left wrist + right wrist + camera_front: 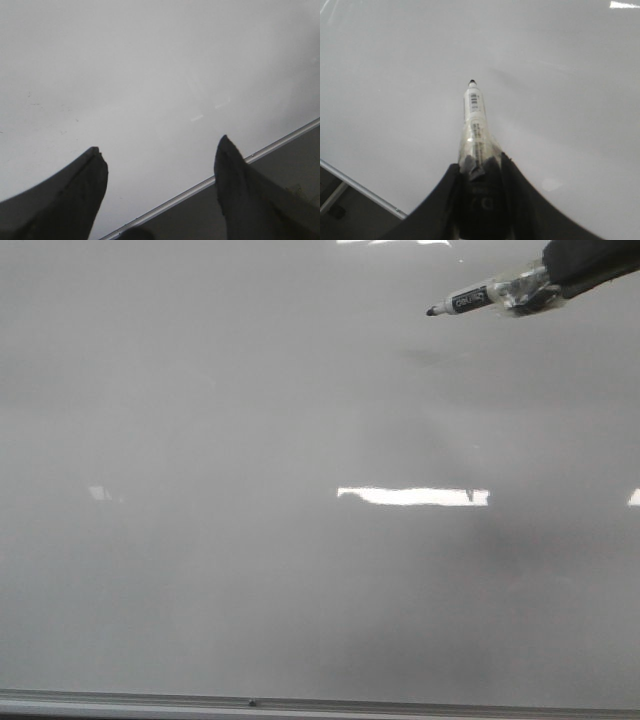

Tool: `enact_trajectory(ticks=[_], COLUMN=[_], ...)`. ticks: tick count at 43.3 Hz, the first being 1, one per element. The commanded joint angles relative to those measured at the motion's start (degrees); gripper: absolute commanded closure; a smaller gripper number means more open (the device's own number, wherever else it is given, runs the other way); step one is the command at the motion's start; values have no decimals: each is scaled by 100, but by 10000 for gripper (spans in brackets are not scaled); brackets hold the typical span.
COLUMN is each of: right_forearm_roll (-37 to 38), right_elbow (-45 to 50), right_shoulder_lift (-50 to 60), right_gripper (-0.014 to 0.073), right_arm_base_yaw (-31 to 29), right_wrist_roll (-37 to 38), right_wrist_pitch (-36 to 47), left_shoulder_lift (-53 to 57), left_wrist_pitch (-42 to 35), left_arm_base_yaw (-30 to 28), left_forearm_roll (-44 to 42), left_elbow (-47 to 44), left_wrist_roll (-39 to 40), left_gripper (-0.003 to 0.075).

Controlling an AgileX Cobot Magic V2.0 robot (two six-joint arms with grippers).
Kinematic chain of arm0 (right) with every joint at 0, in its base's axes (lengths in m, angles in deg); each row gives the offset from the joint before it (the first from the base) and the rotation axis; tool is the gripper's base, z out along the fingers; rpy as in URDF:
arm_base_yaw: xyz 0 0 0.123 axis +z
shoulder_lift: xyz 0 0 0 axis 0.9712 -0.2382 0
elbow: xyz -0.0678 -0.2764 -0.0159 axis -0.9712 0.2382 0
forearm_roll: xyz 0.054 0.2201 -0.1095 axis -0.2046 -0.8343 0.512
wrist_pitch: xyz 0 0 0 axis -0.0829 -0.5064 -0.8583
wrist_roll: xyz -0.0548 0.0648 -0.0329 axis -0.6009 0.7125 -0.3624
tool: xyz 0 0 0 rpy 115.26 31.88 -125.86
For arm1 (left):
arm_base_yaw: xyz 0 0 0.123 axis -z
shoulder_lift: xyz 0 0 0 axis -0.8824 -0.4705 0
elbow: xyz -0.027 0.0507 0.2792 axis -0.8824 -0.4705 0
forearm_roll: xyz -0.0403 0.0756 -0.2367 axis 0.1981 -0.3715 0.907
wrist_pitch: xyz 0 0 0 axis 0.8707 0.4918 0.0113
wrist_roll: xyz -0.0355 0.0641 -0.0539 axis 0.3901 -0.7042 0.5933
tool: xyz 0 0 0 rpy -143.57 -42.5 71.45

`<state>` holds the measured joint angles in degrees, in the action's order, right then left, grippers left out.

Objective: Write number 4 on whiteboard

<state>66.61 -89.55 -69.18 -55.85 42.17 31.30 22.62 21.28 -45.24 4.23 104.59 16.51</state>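
1. My right gripper (479, 167) is clamped on a marker (474, 117), jaws closed around the rear of the barrel, which looks wrapped in clear tape, probably to stop it slipping in the grip.
2. In the front view the marker (475, 298) sits in the upper right of the frame, tip pointing left and slightly down. A faint shadow lies on the whiteboard (300, 580) below the tip, apart from it, so I judge the tip is off the surface.
3. My left gripper (160, 150) is spread wide with nothing between the fingers. It hangs over the board near its metal edge strip (210, 182), lower right of that frame, well out of the writing arm's way.
4. The number 4: no stroke visible in any view. Board surface reads blank apart from light reflections, so writing has not begun.
5. View comparison: the front view gives tip position on the board but crops my right gripper (560, 280) at the corner. The right wrist view shows the grip and the uncapped black tip end-on, with the whiteboard (560, 75) beyond it. The left wrist view alone shows the left gripper.
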Motion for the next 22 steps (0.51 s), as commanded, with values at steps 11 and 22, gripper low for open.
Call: enact_trajectory(ticks=[11,22], right_forearm_roll=[-71,-45], right_elbow=[-790,-981], right_shoulder_lift=[-697,-1008], right_gripper=[662,662], right_arm_base_yaw=[14,14], right_wrist_roll=[-40,-42], right_wrist_pitch=[662,910], left_shoulder_lift=[31,31], left_wrist_pitch=[-466,-494], left_arm_base_yaw=[-11,-11], left_forearm_roll=[89,89], left_elbow=[144,144], left_wrist_roll=[56,56], left_gripper=[281,281])
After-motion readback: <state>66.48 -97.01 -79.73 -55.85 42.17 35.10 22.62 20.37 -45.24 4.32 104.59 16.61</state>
